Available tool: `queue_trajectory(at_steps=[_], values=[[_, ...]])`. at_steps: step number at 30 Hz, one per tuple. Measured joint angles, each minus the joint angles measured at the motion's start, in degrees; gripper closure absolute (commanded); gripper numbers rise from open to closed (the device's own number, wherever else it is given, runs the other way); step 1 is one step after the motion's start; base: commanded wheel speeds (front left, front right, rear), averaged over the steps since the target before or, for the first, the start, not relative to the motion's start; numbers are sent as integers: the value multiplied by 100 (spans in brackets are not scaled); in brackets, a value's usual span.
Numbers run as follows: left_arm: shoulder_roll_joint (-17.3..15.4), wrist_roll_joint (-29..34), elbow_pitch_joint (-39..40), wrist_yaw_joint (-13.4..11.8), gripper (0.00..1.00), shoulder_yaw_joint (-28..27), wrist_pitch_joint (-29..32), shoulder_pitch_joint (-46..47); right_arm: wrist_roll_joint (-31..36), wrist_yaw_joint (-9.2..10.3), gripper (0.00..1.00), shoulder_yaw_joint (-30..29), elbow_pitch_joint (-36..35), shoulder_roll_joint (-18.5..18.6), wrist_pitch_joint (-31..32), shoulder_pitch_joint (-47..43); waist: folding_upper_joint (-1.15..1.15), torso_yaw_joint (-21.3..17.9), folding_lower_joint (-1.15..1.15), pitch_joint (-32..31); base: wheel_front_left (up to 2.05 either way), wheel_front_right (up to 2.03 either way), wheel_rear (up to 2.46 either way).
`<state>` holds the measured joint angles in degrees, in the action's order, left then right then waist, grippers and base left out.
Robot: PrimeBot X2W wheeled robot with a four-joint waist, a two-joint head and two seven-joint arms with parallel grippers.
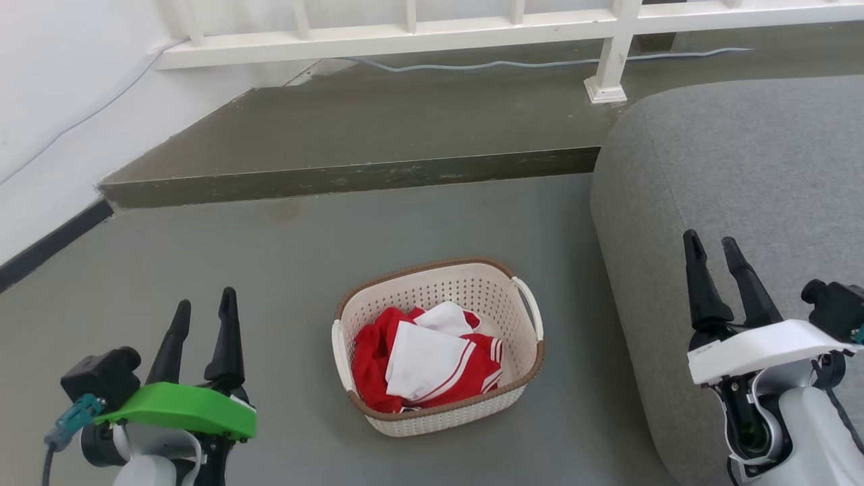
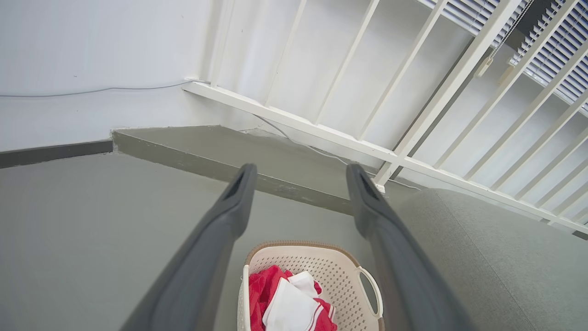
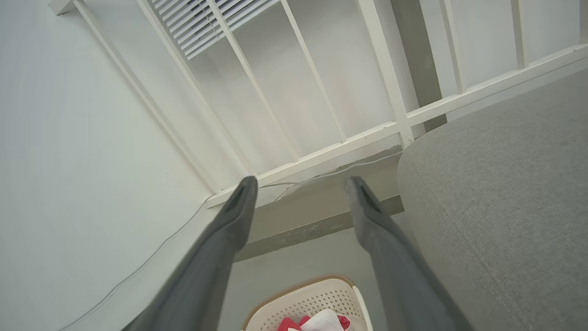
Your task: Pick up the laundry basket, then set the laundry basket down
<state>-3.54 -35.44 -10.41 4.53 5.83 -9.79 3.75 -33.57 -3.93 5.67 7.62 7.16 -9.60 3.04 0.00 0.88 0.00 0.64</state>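
The laundry basket (image 1: 496, 290) stands on the grey floor in the middle of the head view, cream and perforated with a brown rim, a white handle on each side, red and white clothes inside. My left gripper (image 1: 204, 305) hangs open at the lower left, well clear of the basket. Over the grey cushion at the right my right gripper (image 1: 712, 244) is open too, holding nothing. The left wrist view has the basket (image 2: 340, 273) low between my left gripper's (image 2: 301, 171) fingers. At the bottom of the right wrist view the basket (image 3: 312, 299) lies below my right gripper (image 3: 301, 183).
A large grey upholstered cushion (image 1: 742, 202) fills the right side, close to the basket. A raised concrete step (image 1: 351, 177) runs across behind the basket, with a white railing (image 1: 405, 34) and a cable beyond. A white wall (image 1: 54, 121) stands at the left.
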Motion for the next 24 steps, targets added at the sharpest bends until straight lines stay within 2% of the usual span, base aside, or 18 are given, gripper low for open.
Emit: queue_trajectory(at_steps=[24], values=[[44,1574,34,3,0,174,-450,75,1707,10,0,270,31,8,-459,2,0,23,0,7,0,0,0]])
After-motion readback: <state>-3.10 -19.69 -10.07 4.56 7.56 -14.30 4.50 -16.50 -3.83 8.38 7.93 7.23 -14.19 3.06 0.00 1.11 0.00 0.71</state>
